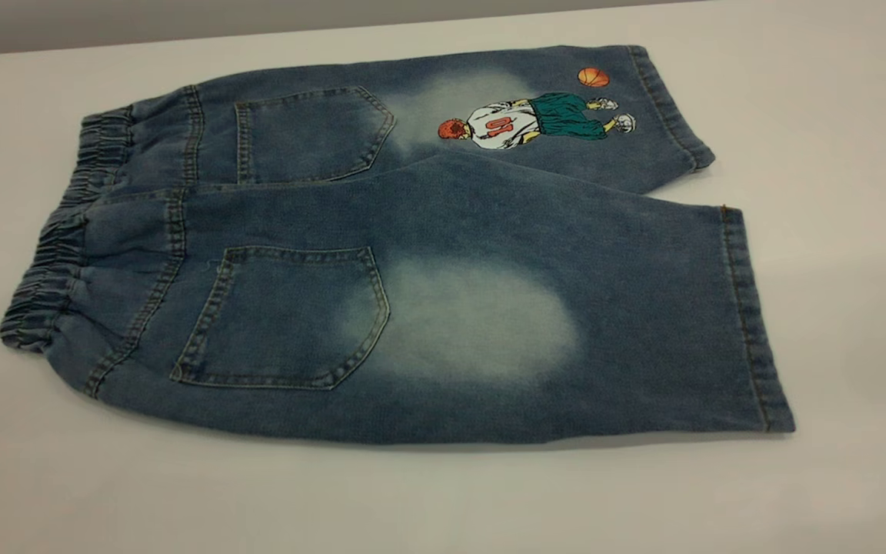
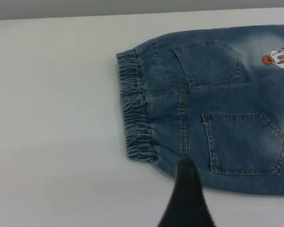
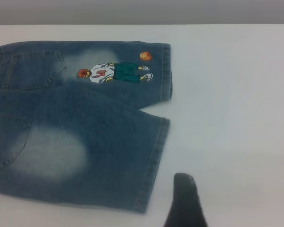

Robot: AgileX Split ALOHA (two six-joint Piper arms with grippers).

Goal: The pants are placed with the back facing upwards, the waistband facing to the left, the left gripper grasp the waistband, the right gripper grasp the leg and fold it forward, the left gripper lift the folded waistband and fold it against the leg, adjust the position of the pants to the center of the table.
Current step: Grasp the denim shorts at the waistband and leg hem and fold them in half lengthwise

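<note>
- Pants (image 1: 412, 254): denim, flat on the white table (image 1: 835, 115), back pockets up, waistband (image 1: 66, 246) at left
- Left gripper (image 2: 187, 198): above the waistband edge; finger spacing cannot be told
- Right gripper (image 3: 185, 201): beside the leg hem (image 3: 154, 161); finger spacing cannot be told

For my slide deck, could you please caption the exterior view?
Denim shorts lie flat, back up, on the white table, waistband left, unfolded.
</note>
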